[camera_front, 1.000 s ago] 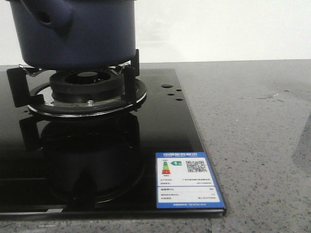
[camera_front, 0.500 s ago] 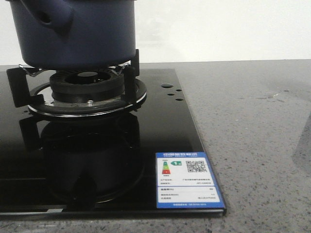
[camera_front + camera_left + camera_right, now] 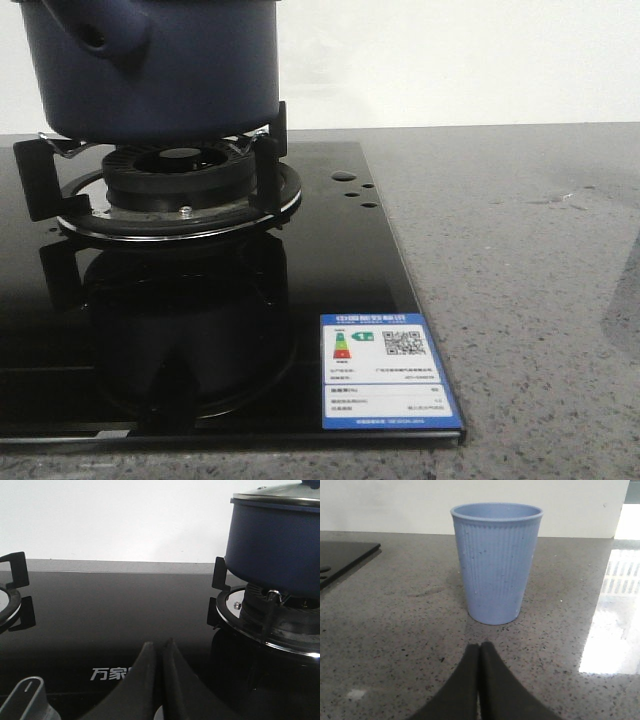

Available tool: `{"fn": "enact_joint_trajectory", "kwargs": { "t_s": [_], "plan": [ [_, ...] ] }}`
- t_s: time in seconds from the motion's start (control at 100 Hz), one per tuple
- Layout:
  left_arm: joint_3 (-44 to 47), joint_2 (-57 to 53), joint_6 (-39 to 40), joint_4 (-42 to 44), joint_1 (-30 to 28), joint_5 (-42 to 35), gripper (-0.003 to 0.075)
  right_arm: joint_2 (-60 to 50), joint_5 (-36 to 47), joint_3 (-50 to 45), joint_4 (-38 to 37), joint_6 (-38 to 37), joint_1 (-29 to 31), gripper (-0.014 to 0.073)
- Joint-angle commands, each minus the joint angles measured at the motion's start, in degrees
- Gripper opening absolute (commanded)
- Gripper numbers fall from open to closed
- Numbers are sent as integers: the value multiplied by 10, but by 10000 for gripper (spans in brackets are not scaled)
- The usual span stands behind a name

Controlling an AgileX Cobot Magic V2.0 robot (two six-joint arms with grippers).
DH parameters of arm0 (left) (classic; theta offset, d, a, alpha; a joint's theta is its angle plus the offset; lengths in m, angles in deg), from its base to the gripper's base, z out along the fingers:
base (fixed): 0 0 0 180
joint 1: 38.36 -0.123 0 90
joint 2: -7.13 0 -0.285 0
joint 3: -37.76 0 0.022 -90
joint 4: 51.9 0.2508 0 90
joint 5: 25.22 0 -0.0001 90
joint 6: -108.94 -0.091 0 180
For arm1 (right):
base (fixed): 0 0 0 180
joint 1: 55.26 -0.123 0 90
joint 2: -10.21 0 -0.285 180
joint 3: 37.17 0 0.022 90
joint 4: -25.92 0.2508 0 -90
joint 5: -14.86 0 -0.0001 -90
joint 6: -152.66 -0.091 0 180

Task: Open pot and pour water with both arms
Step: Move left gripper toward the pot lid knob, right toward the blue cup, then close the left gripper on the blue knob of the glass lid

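The pot (image 3: 150, 70), dark navy blue with matte sides, sits upright on the black pan supports of the gas burner (image 3: 180, 185), which serves here as the landmark. In the front view the pot's stubby side knob (image 3: 100, 35) with its hole points toward the camera, above the burner's left part. In the left wrist view a metal-rimmed lid (image 3: 277, 495) is on the pot, its rim resting along the pot's top edge. The left gripper (image 3: 161, 652) is clenched, its two dark fingers pressed together with nothing between them; it hangs low over the black glass hob (image 3: 340, 260), well apart from the burner and from the pot, which stands off to one side beyond the fingertips rather than in line with them. A control knob (image 3: 27, 695) of the hob shows close beside this gripper. The right gripper (image 3: 480, 652) is likewise clenched on nothing, over the speckled grey countertop (image 3: 520, 260), away from the burner. A pale blue ribbed cup (image 3: 496, 562) stands upright on the countertop straight ahead of its fingertips, near but not touching. An energy label (image 3: 385, 370) is stuck on the hob's near corner, on the camera side of the burner.
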Motion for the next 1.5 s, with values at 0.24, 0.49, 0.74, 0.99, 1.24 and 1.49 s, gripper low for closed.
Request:
{"fn": "enact_joint_trajectory", "kwargs": {
  "t_s": [0.24, 0.49, 0.74, 0.99, 1.24, 1.49],
  "plan": [
    [8, -14, 3, -52, 0, -91, -16, -11, 78, -9, 71, 1, 0, -61],
    [8, -14, 3, -149, 0, -113, -16, -11, 100, -9, 179, 1, 0, -61],
    [6, -14, 3, -236, 0, -123, -16, -11, 102, -9, 286, 1, 0, -61],
    [-30, -14, 3, -268, 0, -121, -16, -11, 67, 29, 286, 1, 0, -61],
    [-143, 27, -44, -213, 0, 8, -16, 36, -7, 120, 223, 1, 0, -60],
    [-278, 144, -113, -213, 0, 109, -16, 179, -115, 248, 194, 101, -2, -61]
  ]
}}
